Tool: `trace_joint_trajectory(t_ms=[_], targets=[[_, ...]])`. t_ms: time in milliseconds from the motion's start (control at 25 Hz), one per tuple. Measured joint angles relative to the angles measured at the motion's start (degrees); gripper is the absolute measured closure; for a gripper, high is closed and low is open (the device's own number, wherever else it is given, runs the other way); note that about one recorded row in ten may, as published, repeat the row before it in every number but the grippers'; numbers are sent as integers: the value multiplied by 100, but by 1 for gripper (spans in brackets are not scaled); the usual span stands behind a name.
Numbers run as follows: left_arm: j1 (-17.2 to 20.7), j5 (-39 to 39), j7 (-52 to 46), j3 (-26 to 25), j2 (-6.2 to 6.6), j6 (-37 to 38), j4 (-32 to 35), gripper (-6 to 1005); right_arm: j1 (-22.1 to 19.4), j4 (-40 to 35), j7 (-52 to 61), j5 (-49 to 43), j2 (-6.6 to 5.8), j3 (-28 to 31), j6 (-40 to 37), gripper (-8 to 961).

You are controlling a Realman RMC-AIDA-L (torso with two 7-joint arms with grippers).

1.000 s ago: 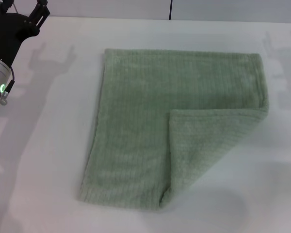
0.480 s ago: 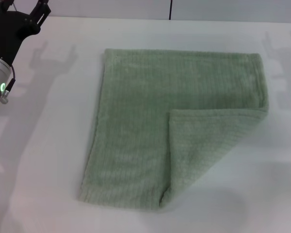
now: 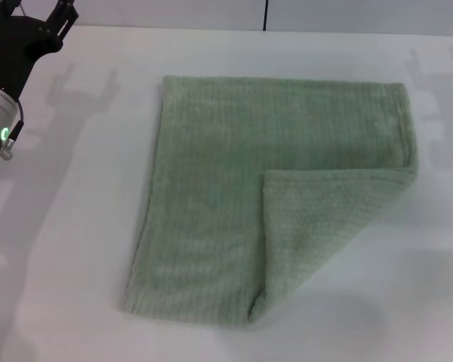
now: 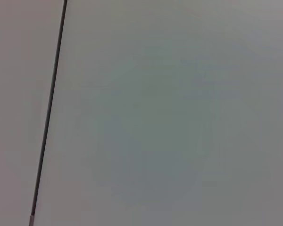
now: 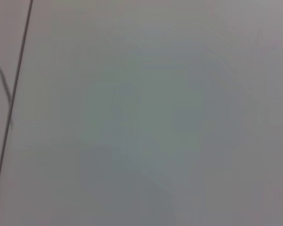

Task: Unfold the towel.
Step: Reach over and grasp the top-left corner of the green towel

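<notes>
The pale sage-green towel (image 3: 279,196) lies flat on the white table (image 3: 83,226) in the head view. Its near right corner is folded over onto the towel, making a triangular flap (image 3: 317,226). My left gripper (image 3: 30,11) is at the far left of the table, well away from the towel, with its fingers spread and nothing between them. My right gripper is out of view; only its shadow falls on the table at the far right. Both wrist views show just a plain pale surface with a thin dark line (image 4: 49,113), and no towel.
The table's far edge meets a pale wall with a dark vertical seam (image 3: 265,15). Bare table surrounds the towel on all sides.
My left gripper has not moved. The towel has not moved.
</notes>
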Motion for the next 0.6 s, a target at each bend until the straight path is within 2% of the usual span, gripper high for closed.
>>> trace_joint_trajectory(t_ms=[280, 520, 600], targets=[[-7, -1, 0, -39, 0, -37, 0, 206, 20, 7, -3, 8, 0, 0, 0, 251], [-8, -4, 1, -45, 0, -44, 1, 391, 22, 7, -6, 25, 0, 0, 0, 251], [-8, -4, 2, -43, 0, -45, 5, 488, 22, 7, -6, 27, 0, 0, 0, 251]])
